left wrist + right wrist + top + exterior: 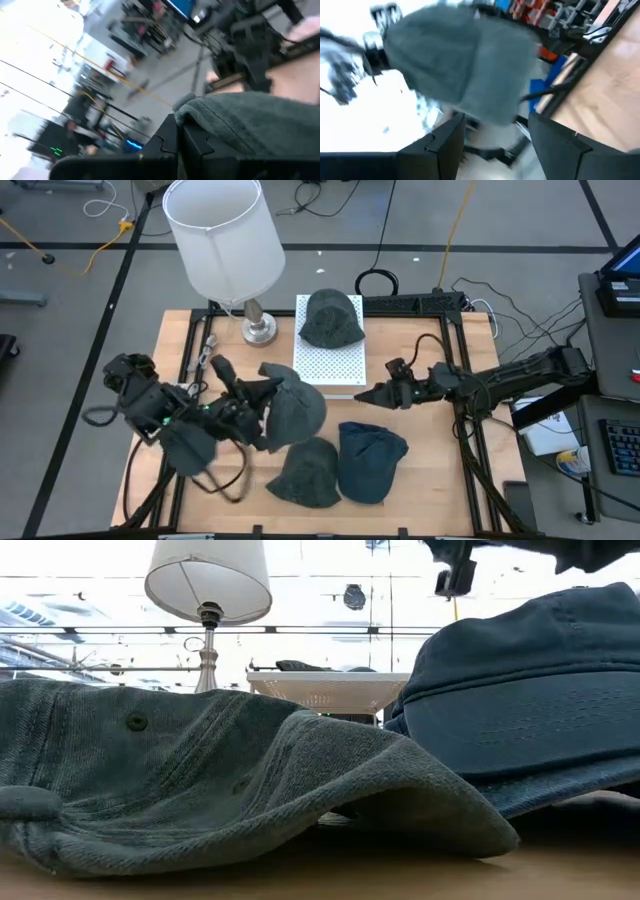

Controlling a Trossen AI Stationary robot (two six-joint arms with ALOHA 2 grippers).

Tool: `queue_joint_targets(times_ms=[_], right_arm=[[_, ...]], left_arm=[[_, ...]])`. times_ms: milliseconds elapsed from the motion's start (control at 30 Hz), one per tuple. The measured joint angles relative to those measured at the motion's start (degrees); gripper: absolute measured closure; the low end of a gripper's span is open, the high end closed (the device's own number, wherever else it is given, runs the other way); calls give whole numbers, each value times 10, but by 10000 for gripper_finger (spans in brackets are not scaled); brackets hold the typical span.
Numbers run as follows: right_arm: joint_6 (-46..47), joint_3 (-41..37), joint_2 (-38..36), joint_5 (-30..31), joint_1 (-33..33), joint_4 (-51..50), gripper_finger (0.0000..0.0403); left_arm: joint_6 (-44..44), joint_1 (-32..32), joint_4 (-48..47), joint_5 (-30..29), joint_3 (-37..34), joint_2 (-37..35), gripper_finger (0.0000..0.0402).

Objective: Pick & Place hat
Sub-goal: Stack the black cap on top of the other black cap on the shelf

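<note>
Wooden table (420, 470) seen from above, with cables on the floor around it and a white-shaded lamp (222, 235) at its far left corner. Beside the lamp lies a white perforated board (330, 365) with a grey hat (331, 318) on its far end. Two more hats lie at the near edge: a grey one (305, 473) and, touching it on the right, a blue hat (370, 460).

Left claw (262, 402) is clamped shut on the edge of a fourth hat, the held grey hat (296, 412), lifted well above the table at the board's near left corner. The wrist view shows the cloth rim pinched between the dark fingers (172, 142).

Right claw (372, 394) hangs with jaws standing half open and empty, just right of the board's near edge, pointing toward the held hat.

Held hat lies between the two claws, its bulk hanging to the right of the left claw, toward the board. The left arm already carries it, so the board, directly beyond and to the right, looks like the likely place to set it down. The right claw is near but apart from the cloth.
</note>
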Motion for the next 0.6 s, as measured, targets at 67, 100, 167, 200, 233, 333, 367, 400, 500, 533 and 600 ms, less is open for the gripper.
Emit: queue_joint_targets(times_ms=[67,100,167,200,233,333,367,400,500,533,600], right_arm=[[44,-27,0,24,5,46,190],[57,-38,0,31,8,65,190],[68,-56,0,41,15,99,190],[69,-61,0,41,18,114,190],[69,-64,0,41,22,127,190],[69,-64,0,41,32,158,190],[69,-64,0,41,36,170,190],[70,-64,0,42,38,180,190],[79,-64,0,56,45,203,190],[85,-64,0,60,46,208,190],[90,-64,0,70,46,214,190]], left_arm=[[86,-4,72,-20,0,0,401],[128,-5,111,-30,0,0,401],[204,-7,181,-43,0,0,401],[237,-6,215,-50,0,0,401],[265,-4,245,-57,0,0,401],[328,8,323,-62,0,4,401],[343,12,339,-61,0,5,401],[354,17,352,-56,0,6,401],[367,36,373,-36,-1,10,401],[369,44,380,-28,0,12,401],[377,52,398,-18,0,20,401]])
